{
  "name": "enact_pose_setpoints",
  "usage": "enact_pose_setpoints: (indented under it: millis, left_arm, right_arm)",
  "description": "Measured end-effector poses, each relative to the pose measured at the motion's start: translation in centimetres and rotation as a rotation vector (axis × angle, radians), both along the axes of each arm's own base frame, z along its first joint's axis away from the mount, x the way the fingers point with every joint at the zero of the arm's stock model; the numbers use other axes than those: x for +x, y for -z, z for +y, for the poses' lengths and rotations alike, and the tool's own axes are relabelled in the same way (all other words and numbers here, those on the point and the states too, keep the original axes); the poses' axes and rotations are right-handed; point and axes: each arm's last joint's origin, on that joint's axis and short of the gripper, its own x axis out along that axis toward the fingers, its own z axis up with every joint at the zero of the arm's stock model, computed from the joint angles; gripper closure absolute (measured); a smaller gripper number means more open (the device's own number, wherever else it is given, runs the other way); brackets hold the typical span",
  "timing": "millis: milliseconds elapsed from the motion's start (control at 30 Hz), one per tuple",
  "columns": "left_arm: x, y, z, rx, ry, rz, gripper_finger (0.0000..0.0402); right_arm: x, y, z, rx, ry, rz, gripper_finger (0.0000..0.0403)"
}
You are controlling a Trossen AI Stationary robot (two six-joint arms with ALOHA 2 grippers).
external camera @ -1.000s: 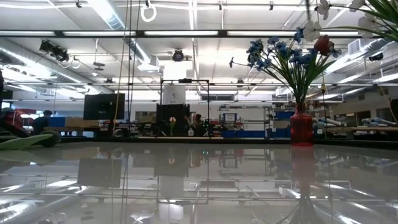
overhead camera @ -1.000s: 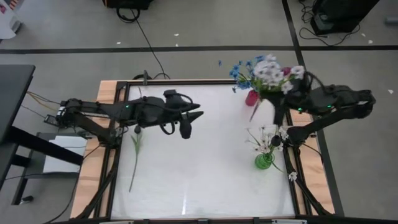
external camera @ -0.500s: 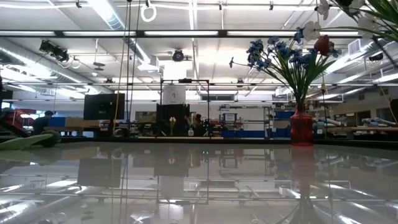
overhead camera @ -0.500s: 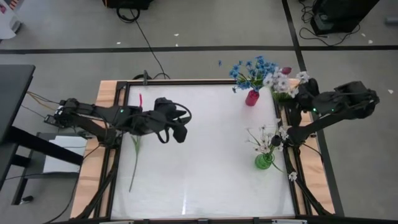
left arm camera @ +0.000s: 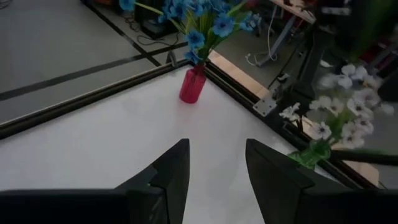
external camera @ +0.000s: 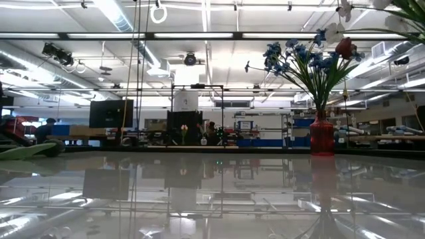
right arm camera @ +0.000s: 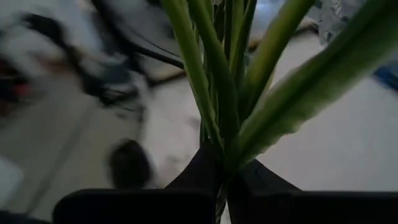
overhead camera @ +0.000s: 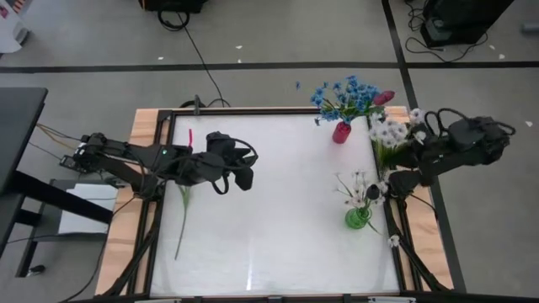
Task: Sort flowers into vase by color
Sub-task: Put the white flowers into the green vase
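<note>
Beyond the tabletop's point(overhead camera: 253, 219) right edge, right gripper point(overhead camera: 418, 145) clamped on white flower stems point(right arm camera: 214, 93); left gripper point(left arm camera: 214, 165), fingers apart, empty, above the left half.

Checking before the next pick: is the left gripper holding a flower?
No, the left gripper is open and empty above the table.

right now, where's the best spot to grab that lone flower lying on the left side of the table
Grip the lone flower at mid-stem, coming straight down from above with the fingers across the stem. It lies flat on the table, its thin green stem running lengthwise with bare surface either side, so the middle looks easiest to pinch. The left gripper, open and empty, is the nearer one; the right gripper already holds white flowers.
</note>
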Motion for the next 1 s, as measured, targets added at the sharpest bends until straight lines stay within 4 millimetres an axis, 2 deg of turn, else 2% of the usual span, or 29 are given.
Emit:
enact_pose_setpoints:
  millis: [67,300,600,800,1000]
  left_arm:
    - [0.1,-0.1,0.2,0.001,-0.015,-0.014,0.0239]
    - [0.4,-0.7,0.3,-0.035,-0.036,-0.101,0.0239]
    - [0.7,-1.3,0.3,-0.075,-0.043,-0.188,0.0239]
    - [0.8,-1.5,0.9,-0.075,-0.065,-0.203,0.0239]
    - [0.9,-1.5,1.6,-0.072,-0.09,-0.204,0.0239]
  right_arm:
    - [0.4,0.4,0.3,0.011,-0.072,-0.068,0.0387]
    - [2.0,3.5,1.0,-0.056,-0.187,-0.058,0.0387]
    - [0.6,3.2,0.8,-0.063,-0.268,-0.177,0.0387]
    - [-0.5,2.8,0.5,-0.065,-0.259,-0.256,0.0387]
    - [-0.2,3.3,0.6,-0.07,-0.255,-0.258,0.0387]
